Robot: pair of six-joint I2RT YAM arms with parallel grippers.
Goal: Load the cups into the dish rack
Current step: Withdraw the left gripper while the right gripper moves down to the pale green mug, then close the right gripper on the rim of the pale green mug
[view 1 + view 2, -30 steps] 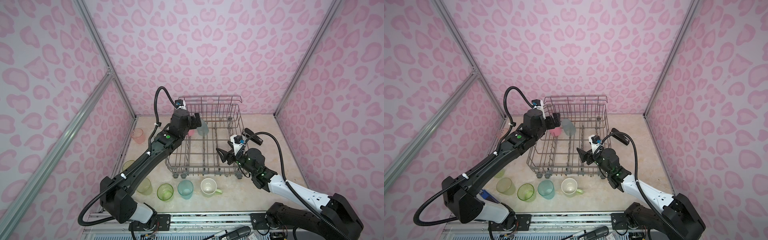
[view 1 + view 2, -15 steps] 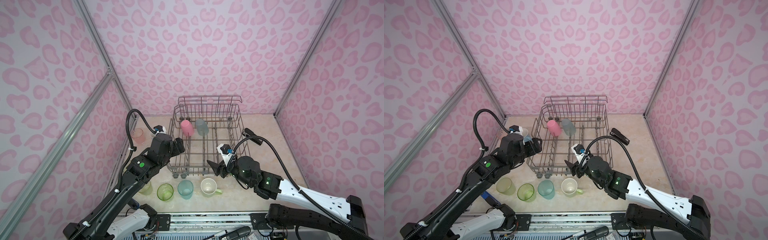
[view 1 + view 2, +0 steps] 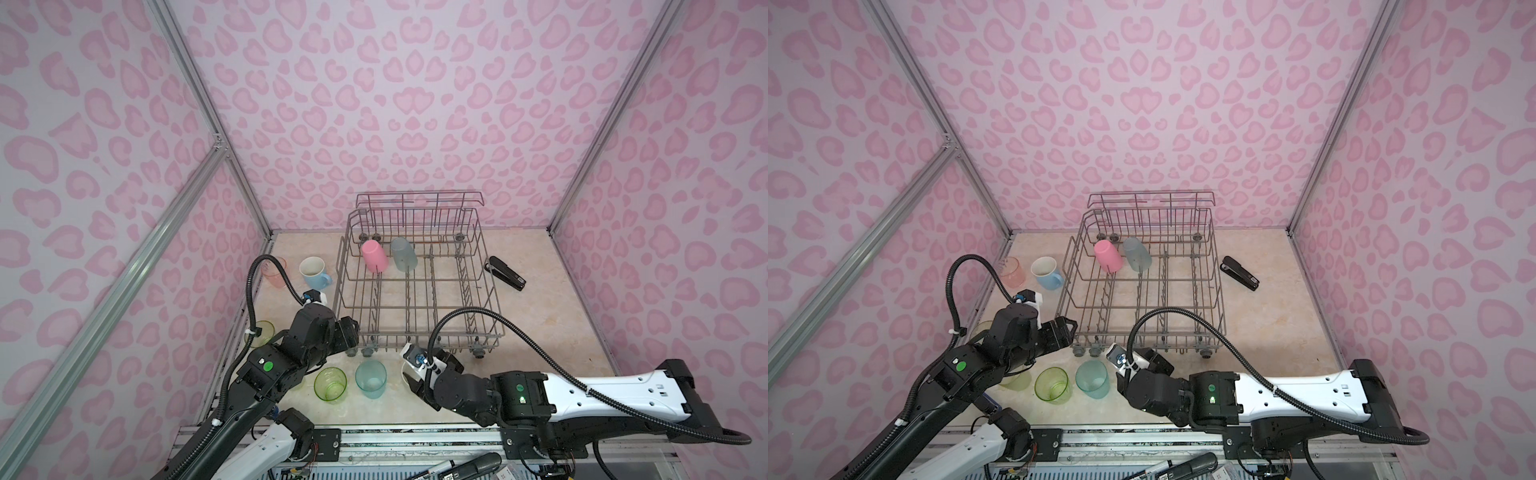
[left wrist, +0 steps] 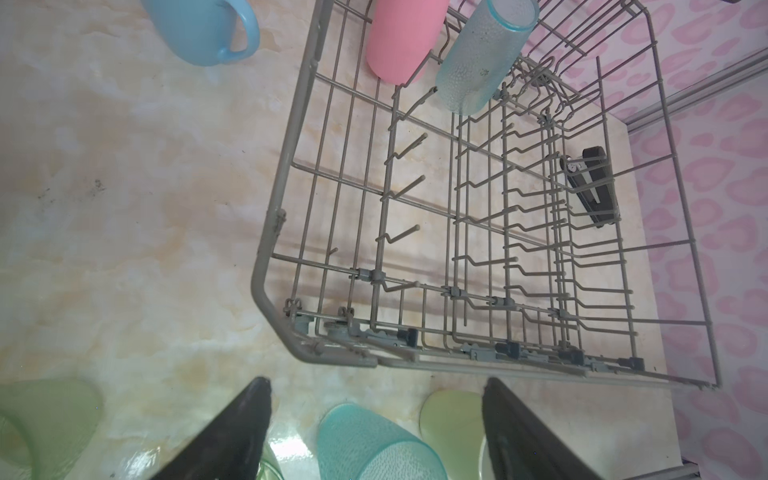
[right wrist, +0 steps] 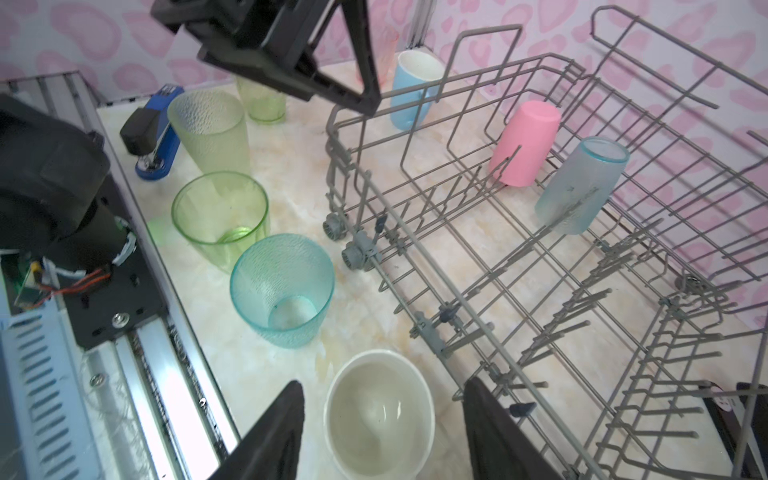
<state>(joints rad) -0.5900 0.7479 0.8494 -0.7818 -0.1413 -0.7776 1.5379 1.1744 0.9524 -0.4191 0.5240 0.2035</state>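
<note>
At the near edge of the table (image 5: pixel 299 187), the right gripper (image 5: pixel 384 382) stands open well above the light-green mug (image 5: pixel 378 415), one finger (image 5: pixel 490 428) just beside the dish rack (image 4: pixel 259 286); descending off-centre could shove the mug or snag wire. Leftward, the left gripper (image 4: pixel 376 380) hangs open just beyond the teal tumbler (image 4: pixel 374 449). Farthest, two cups (image 3: pixel 374 256) lean in the rack's far-left corner.

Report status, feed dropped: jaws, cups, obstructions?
Left jaws open, empty. Right jaws open, well above pale-green mug. Pink cup, blue-grey tumbler in dish rack. Rack close beside mug.
</note>
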